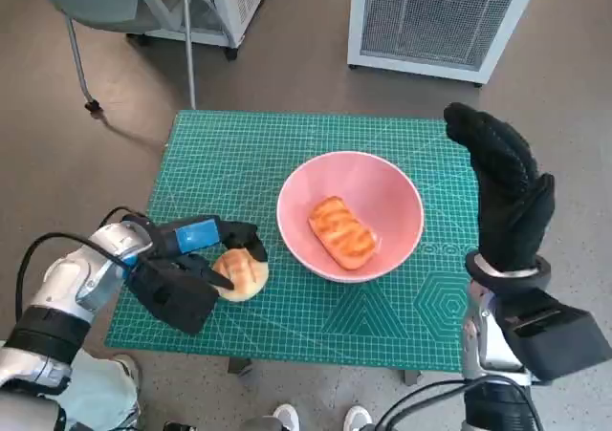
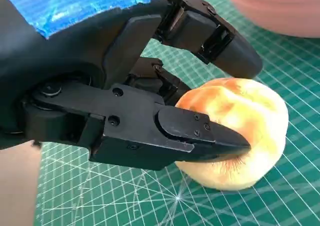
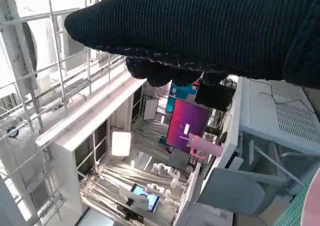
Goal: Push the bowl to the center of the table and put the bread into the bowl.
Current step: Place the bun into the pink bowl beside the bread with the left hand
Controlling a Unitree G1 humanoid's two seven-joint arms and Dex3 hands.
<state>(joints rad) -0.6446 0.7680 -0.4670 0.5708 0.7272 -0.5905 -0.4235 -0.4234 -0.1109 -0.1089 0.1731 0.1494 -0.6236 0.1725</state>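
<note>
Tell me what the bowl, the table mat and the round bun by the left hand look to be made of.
Bowl: probably plastic or glazed ceramic; smooth, even pink, faint sheen.
Table mat: looks like a rubbery cutting mat; matte green, printed with a fine pale grid.
Round bun: baked bread or a soft replica; golden top, paler matte underside, between the left hand's fingers.

Around the table

A green gridded cutting mat (image 1: 239, 163) covers the tabletop; beyond it stand a white slatted appliance (image 1: 435, 15), perhaps a heater, and a grey chair (image 1: 96, 1).
</note>
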